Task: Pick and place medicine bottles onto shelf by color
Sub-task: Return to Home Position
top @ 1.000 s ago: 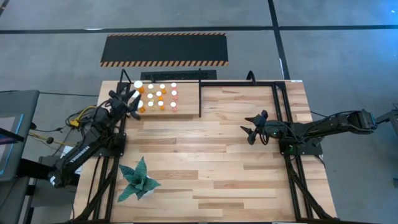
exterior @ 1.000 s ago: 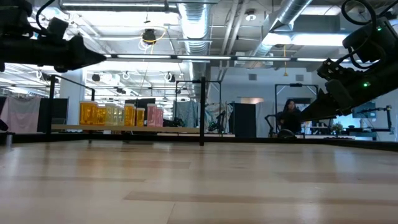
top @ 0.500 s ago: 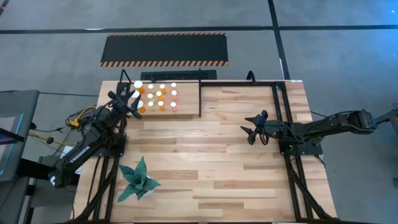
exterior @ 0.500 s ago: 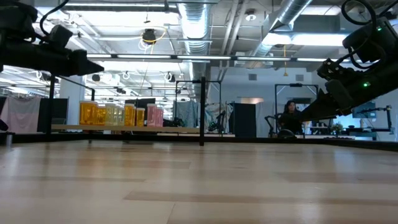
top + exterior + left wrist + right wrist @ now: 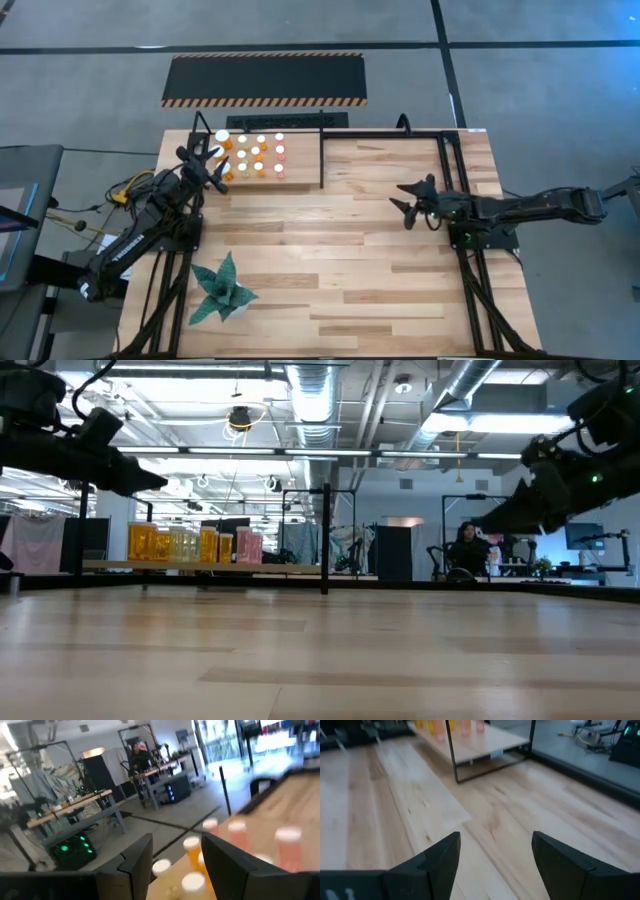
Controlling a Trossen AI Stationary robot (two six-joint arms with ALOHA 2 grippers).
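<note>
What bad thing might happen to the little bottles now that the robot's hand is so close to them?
1. The left gripper hangs open right beside the medicine bottles on the shelf; pulling away, a finger might clip the nearest one, and they stand so close together that several could topple.
2. The left arm lies near the green plant decoration and might brush it.

**Bottles reduced to caps and smears**

From above, the tiny white-capped orange and pink medicine bottles point(image 5: 255, 155) show mostly caps, their bodies largely covered. The left wrist view blurs them, so count and shades are unclear. In the right wrist view the picture's edge cuts them off above the light wooden shelf with black metal posts point(image 5: 485, 742). The low view crops the dark left arm point(image 5: 60, 450) and dark right arm point(image 5: 560, 490).
</note>
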